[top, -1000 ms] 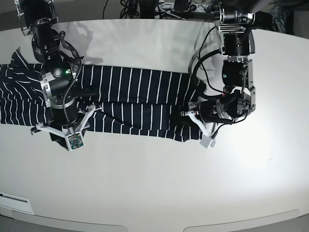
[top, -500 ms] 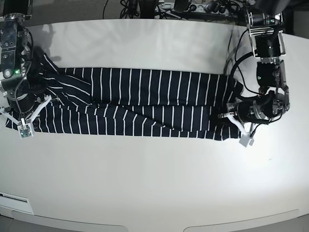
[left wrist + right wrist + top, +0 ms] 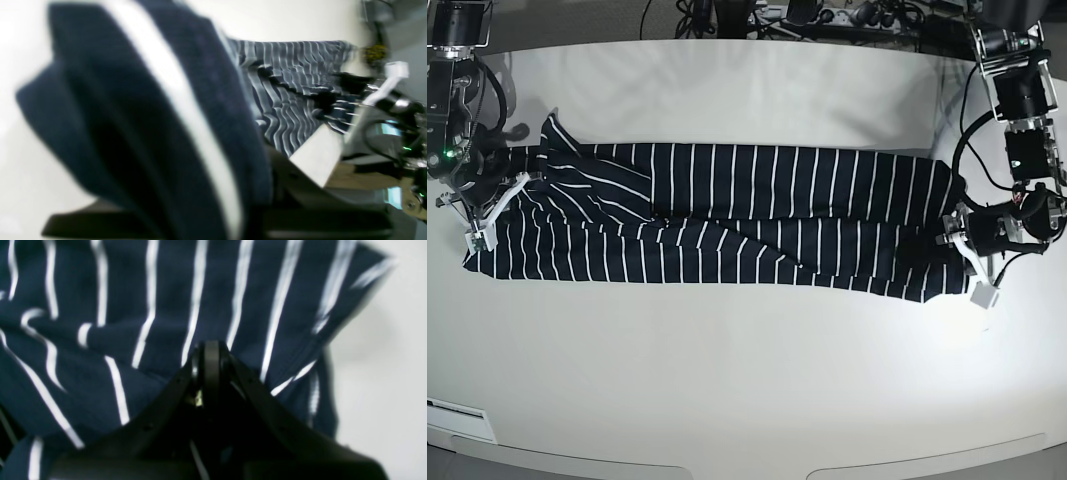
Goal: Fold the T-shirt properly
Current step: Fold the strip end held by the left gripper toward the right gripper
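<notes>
T-shirt [image 3: 727,215]: soft, floppy, grab its end edges | left gripper [image 3: 947,243] and right gripper [image 3: 489,205]: both pinching its ends

The T-shirt [image 3: 727,220] lies stretched across the table [image 3: 747,380] between both arms.

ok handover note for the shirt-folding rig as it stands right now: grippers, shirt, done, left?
Left gripper: shut on the T-shirt at the end on the base view's right.
Right gripper: shut, jaws pinching cloth at the opposite end.
T-shirt: lying on the table as a long, narrow, rumpled band spanning between the two arms.
Done: both ends gripped, cloth drawn out lengthwise.
Left: no tidy fold visible yet; probably smooth it, then fold end over end.
</notes>
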Tool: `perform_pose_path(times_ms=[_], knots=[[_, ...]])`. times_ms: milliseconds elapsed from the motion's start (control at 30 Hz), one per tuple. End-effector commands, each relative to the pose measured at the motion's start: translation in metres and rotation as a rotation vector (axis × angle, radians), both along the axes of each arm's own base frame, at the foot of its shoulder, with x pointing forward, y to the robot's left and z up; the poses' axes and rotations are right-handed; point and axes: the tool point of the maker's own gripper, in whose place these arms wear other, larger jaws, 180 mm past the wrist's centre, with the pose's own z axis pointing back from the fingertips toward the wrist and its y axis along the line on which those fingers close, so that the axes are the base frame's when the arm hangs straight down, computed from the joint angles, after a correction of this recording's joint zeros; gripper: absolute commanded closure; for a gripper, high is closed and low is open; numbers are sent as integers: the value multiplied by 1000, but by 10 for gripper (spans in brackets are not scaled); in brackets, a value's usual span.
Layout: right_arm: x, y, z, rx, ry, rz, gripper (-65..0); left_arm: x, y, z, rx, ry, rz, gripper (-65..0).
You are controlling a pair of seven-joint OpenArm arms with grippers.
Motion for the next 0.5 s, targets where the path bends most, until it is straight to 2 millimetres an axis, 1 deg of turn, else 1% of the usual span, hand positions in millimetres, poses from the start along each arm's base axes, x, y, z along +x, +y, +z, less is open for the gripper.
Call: perform_pose_path(times_ms=[0,133,233,333,400,467], knots=[[4,-5,4,-10,-10,-3,0,8,1,23,-26,-71,-16,0],[-3,10,-9,30,25,3,0,3,-13,42,-128,-125,-85,0],[-5,15,-13,46,44,2,0,3,-16,43,-126,-140,-96,0],[-7,20,-12,70,62,3,0,3,-23,42,-147,-142,-100,0],[-7,24,-9,83,65,10,0,3,-32,41,-173,-143,-105,0],[-5,27,-4,79,54,20,0,3,-46,39,-213,-144,-112,0]])
